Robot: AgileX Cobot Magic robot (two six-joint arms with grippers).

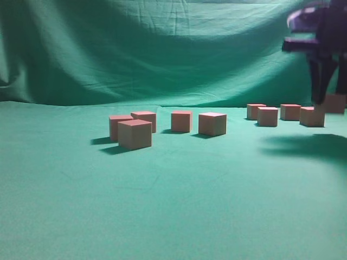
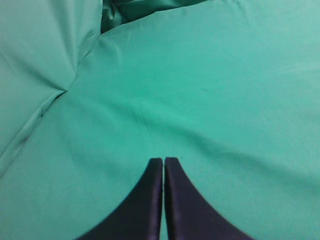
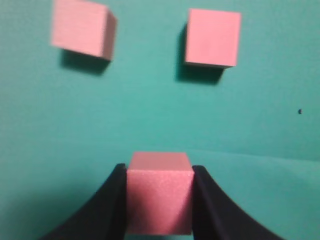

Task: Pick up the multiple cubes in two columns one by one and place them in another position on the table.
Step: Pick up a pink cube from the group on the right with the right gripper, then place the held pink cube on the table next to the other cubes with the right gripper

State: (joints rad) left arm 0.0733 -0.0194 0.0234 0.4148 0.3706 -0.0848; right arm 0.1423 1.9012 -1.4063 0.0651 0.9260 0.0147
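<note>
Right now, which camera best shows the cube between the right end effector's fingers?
The right wrist view: the cube fills the gap between the right end effector's fingers, both touching its sides. The exterior view shows only dark fingers low at the far-right cubes, with contact unclear. The left wrist view shows only cloth.

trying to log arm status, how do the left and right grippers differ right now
The left gripper has its fingers pressed together on nothing, over bare table. The right gripper has its fingers spread to either side of a pink cube, touching its sides, with two more cubes ahead. Both have dark, tapered fingers.
</note>
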